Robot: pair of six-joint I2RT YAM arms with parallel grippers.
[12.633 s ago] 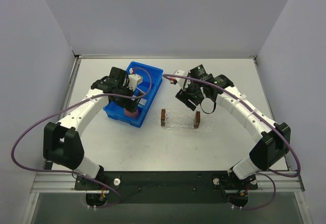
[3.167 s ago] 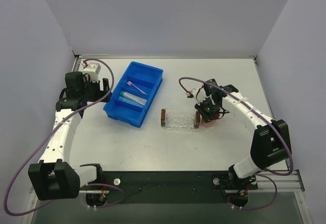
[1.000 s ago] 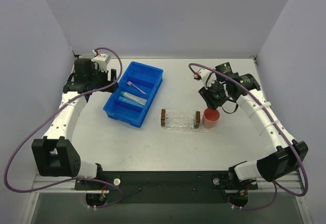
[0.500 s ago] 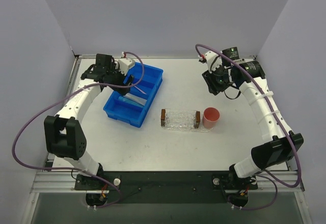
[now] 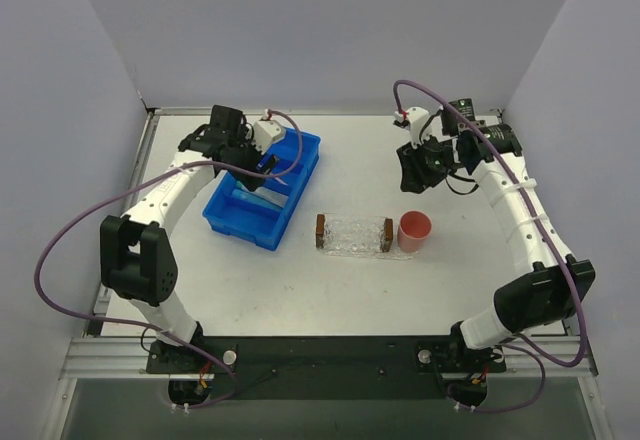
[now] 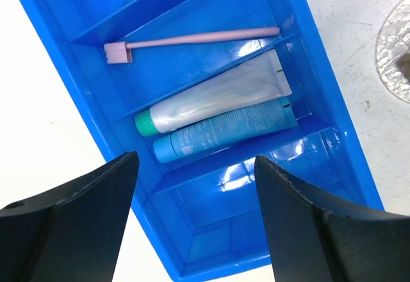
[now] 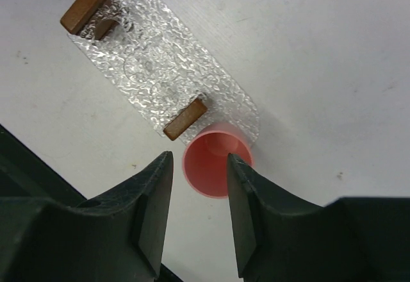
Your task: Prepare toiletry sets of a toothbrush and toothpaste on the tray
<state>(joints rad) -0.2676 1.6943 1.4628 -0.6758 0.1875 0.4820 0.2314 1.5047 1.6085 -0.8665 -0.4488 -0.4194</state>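
White table (image 5: 330,290): left gripper (image 6: 195,166) spread wide over far-left blue bin (image 6: 323,96) w/ toothbrush (image 6: 192,37) & toothpaste (image 6: 218,96); right gripper (image 7: 200,159) apart, empty.

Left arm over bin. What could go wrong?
The toothbrush lies in a narrow slot of the bin; the left jaws may hit plastic or slip off it.
The grey tube and blue tube lie pressed together; one grab may take both.
The cup crowds the tray's end; a placement could tip it.
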